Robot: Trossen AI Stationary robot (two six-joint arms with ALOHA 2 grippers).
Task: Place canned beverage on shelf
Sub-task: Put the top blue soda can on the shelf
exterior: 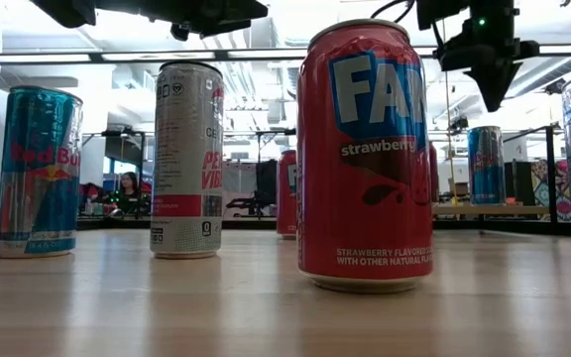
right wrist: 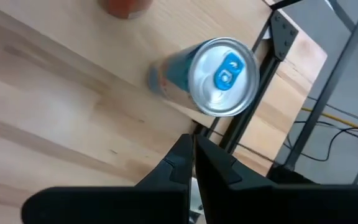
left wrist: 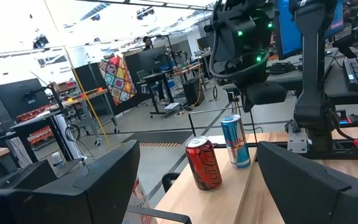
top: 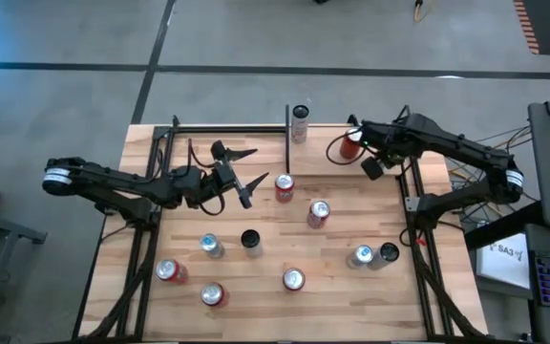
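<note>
A blue canned beverage (right wrist: 222, 74) stands upright on its base on the shelf (exterior: 464, 209) at the table's far right, next to the shelf's black edge rod (right wrist: 247, 106). A red can (top: 351, 145) stands on the shelf beside it; both also show in the left wrist view, the red can (left wrist: 202, 163) and the blue can (left wrist: 235, 140). My right gripper (exterior: 491, 84) hangs shut just above the blue can (exterior: 486, 164), pointing down, touching nothing. My left gripper (top: 241, 172) waits open over the table's left middle, aimed level toward the shelf.
Several other cans stand about the tabletop: a red strawberry can (exterior: 365, 149) nearest the low camera, a white can (exterior: 186, 159), a blue one (exterior: 38, 171). A silver can (top: 300, 124) stands by an upright black post (top: 287, 122) at the far edge.
</note>
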